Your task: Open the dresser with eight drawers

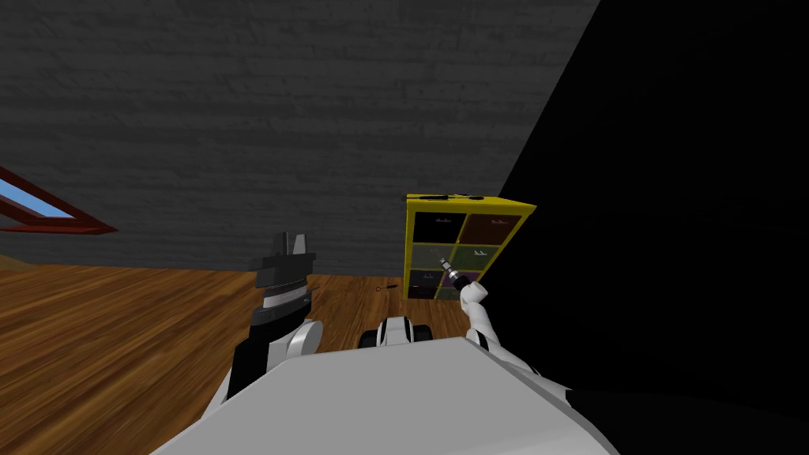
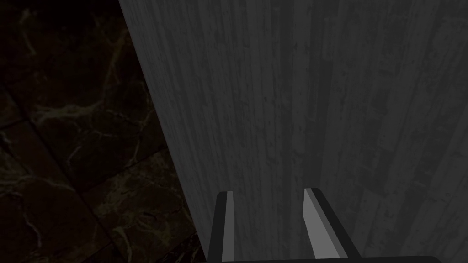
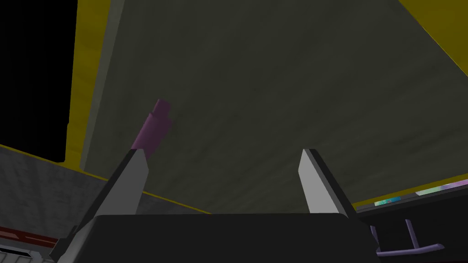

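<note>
Yellow framing marks the dresser (image 1: 464, 246). It stands on the wooden floor (image 1: 118, 340) against the grey wall (image 1: 276, 118), at about one o'clock from us. It shows two columns of dark drawer fronts, with a black area at its three o'clock. Our right gripper (image 1: 447, 266) (image 3: 224, 153) is close up to it, fingers spread wide and holding nothing. In the right wrist view a dark olive drawer front (image 3: 256, 100) faces the gripper. Its purple handle (image 3: 155, 124) sits just past the tip of one finger, not between the two, and we cannot tell whether that finger touches it. Nor can we tell from the head view which of the eight drawers this is.

We judge the step in hand to be lining up on that handle. To do it well, we should slide the gripper sideways until the handle lies midway between the fingers. Then we push in only far enough for the blades to pass either side of it, and close firmly before any pull. The pull should run straight back, square to the drawer front. A slanted pull could jam the drawer or slip the thin blades off so slim a handle. A darker drawer (image 3: 411, 219) lies just beside, and we should not snag it.

A small reddish thing (image 1: 387, 287) lies on the floor at the dresser's nine o'clock, apart from our reach. Our left gripper (image 1: 290, 237) (image 2: 269, 191) is raised at about eleven o'clock, its fingers set narrow and empty.
</note>
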